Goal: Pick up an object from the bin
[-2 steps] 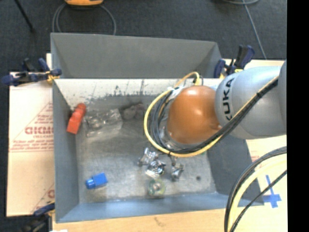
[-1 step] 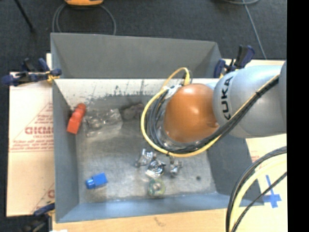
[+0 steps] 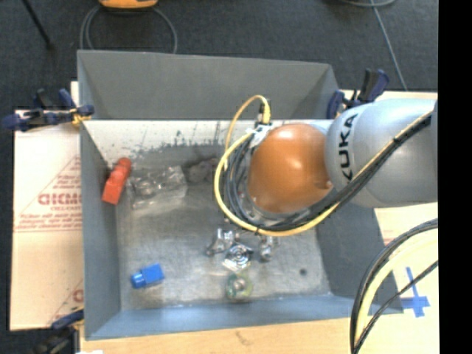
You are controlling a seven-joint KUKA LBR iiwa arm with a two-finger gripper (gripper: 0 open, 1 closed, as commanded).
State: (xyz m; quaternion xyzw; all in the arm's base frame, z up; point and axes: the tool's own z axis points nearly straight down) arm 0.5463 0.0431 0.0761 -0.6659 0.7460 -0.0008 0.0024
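My gripper (image 3: 240, 251) hangs below the orange dome, low over the bin floor at the front middle. Just in front of it, near the front wall, lies a small round clear-greenish thing (image 3: 237, 287), close under the gripper's tip. A small blue block (image 3: 147, 276) lies at the front left, well apart from the gripper.
An orange cylinder-like thing (image 3: 116, 181) rests against the left wall. Beside it lies a crumpled clear plastic piece (image 3: 156, 181), and a dark grey lump (image 3: 198, 170) sits near the back wall. The arm and its cables cover the bin's right half.
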